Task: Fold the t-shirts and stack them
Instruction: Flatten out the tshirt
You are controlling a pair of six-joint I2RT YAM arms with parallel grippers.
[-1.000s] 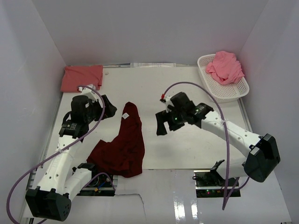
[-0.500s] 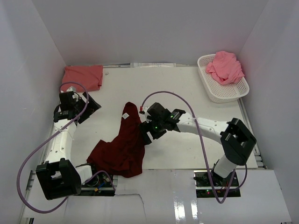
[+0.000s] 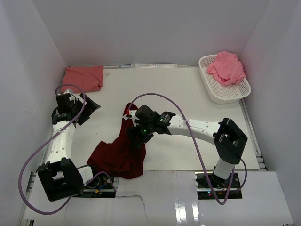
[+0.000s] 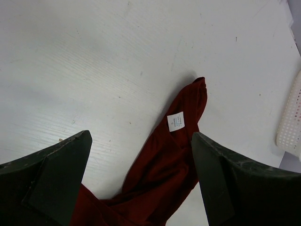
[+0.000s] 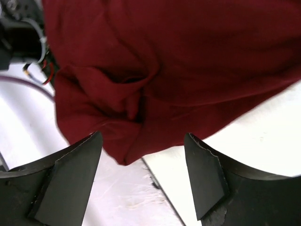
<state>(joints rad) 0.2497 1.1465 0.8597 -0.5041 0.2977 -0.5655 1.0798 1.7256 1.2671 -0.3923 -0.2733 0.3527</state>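
Observation:
The dark maroon t-shirt (image 3: 117,153) lies crumpled near the table's front left, with a narrow strip running up to its white label (image 3: 127,116). My right gripper (image 3: 137,137) is open and empty, over the shirt's right side. In the right wrist view the maroon shirt (image 5: 164,61) fills the top, and the open right gripper (image 5: 143,139) hovers above its hem. My left gripper (image 3: 89,107) is open and empty, left of the shirt. The left wrist view shows the shirt (image 4: 174,160) and label (image 4: 176,121) beyond the open gripper (image 4: 141,141). The salmon t-shirt (image 3: 83,77) lies folded at the back left. The lighter pink t-shirt (image 3: 227,67) sits in the basket.
The white perforated basket (image 3: 230,92) stands at the back right; its edge shows in the left wrist view (image 4: 291,117). White walls enclose the table on three sides. Cables and a base mount (image 5: 28,42) sit near the shirt's front edge, by the table seam (image 5: 155,174).
My right arm has swung left from the table's middle to over the maroon shirt. My left arm has pulled back towards the left wall. The shirts have not moved.

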